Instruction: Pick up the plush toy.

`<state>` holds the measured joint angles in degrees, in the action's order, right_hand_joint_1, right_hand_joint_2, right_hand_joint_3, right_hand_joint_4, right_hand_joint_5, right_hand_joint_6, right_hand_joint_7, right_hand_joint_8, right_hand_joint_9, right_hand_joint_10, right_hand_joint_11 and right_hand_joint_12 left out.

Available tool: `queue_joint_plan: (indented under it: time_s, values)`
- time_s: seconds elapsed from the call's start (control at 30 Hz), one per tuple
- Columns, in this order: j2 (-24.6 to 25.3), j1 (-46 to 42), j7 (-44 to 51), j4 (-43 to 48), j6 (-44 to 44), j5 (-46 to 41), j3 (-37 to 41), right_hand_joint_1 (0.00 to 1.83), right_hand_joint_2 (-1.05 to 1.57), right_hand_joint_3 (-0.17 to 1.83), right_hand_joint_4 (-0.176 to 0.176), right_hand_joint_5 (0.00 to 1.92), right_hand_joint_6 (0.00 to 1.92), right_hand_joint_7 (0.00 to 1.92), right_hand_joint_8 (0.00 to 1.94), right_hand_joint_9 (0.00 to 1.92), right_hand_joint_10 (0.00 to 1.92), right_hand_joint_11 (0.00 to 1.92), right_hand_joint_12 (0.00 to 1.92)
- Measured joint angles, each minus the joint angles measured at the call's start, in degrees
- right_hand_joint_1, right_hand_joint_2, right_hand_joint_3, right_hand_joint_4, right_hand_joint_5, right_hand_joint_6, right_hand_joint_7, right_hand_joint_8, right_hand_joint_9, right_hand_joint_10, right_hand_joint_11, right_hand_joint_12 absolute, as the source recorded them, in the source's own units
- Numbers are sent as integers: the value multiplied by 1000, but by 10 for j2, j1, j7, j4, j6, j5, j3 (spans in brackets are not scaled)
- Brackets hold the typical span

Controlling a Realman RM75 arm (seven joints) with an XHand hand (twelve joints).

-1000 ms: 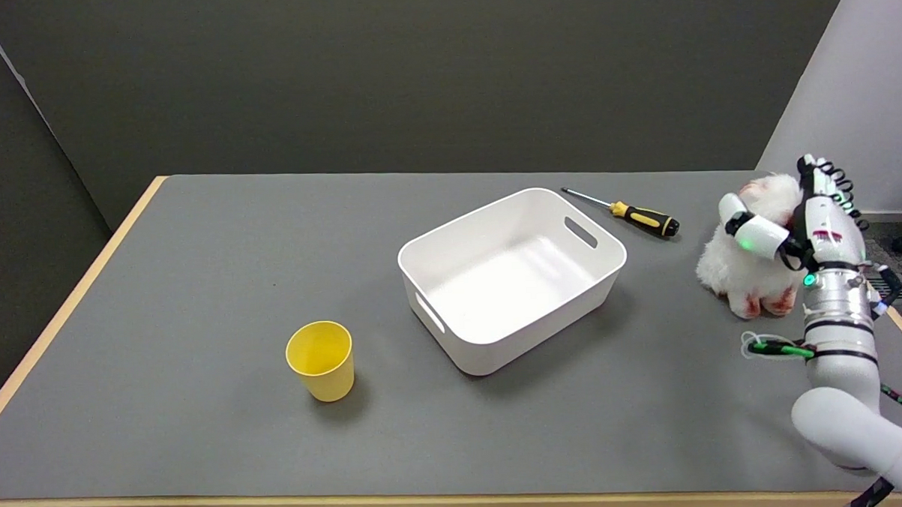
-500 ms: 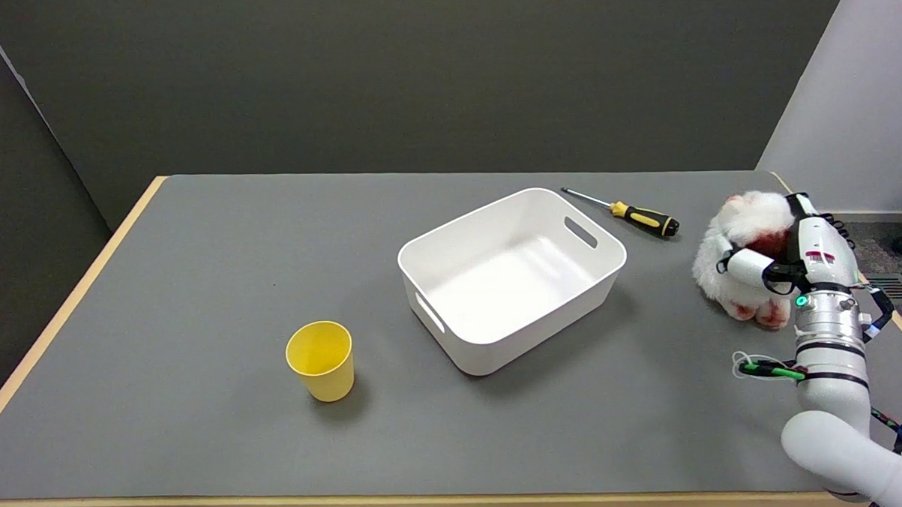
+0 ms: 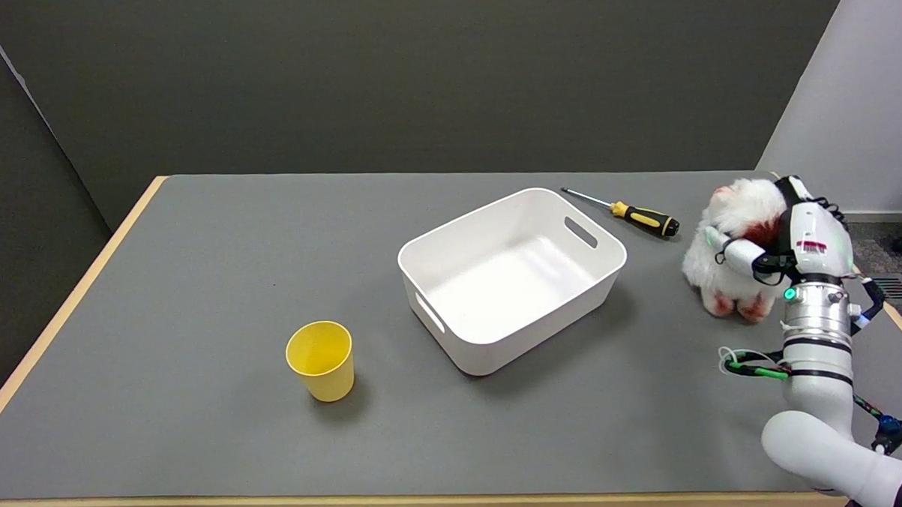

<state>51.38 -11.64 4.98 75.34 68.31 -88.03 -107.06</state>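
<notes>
One plush toy (image 3: 729,255) is sitting at about three o'clock on the grey table (image 3: 197,292), near the right edge, and my right hand (image 3: 784,242) is wrapping around it. I am seeing a fluffy white toy with reddish patches: red on the two feet at its bottom, a touch of pink at the top, and a darker red area against my palm. I am holding it with my thumb (image 3: 736,252) pressing across its front and the rest of the hand clamping its right side and back, so the fur is bulging out to the left. I cannot tell whether its feet are touching the table or just clearing it.

From the toy, a screwdriver (image 3: 630,214) with a yellow-and-black handle is lying at about ten o'clock, close by. A white bin (image 3: 462,343) with handle slots is standing at nine o'clock, and a yellow cup (image 3: 321,361) is standing upright well beyond it, toward eight o'clock.
</notes>
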Motion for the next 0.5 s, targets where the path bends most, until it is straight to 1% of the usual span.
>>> queue_joint_plan:
  time_s: [0.23,0.5]
  values:
    - [-10,11,0,30,11,52,4,1317,1089,498,-176,445,1593,604,1773,743,1730,1052,1921]
    - [-25,25,0,116,3,151,17,1313,1096,500,-176,432,1616,584,1792,743,1734,988,1921]
